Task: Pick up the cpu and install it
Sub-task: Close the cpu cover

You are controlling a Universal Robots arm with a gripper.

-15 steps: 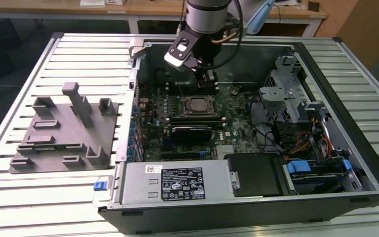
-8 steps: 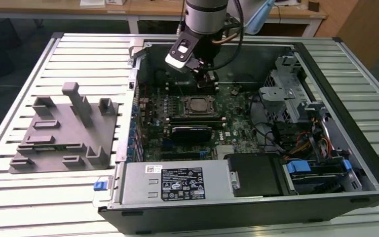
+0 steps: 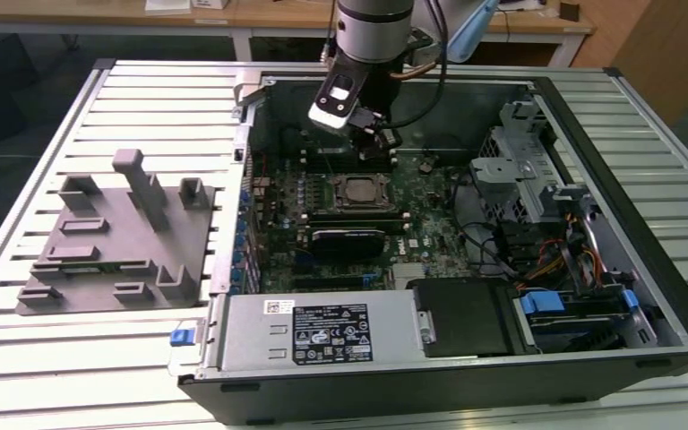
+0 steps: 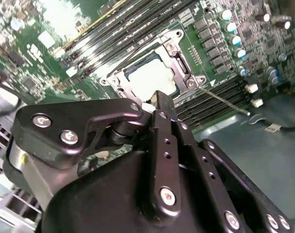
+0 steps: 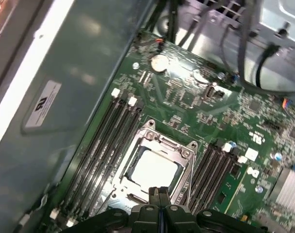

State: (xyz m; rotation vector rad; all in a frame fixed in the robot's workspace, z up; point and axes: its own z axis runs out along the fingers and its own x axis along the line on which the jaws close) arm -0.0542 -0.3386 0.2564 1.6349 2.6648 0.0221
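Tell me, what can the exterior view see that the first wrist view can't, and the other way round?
The exterior view takes in the grey fixture on the slatted table, the whole computer case and its power supply. The first wrist view brings out a round silver battery and a white label on the case wall. Both show the cpu sitting in its socket frame, with the shut gripper close to it.

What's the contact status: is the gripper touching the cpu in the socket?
Apart. In the exterior view the gripper ends short of the cpu, with a strip of motherboard showing between them.
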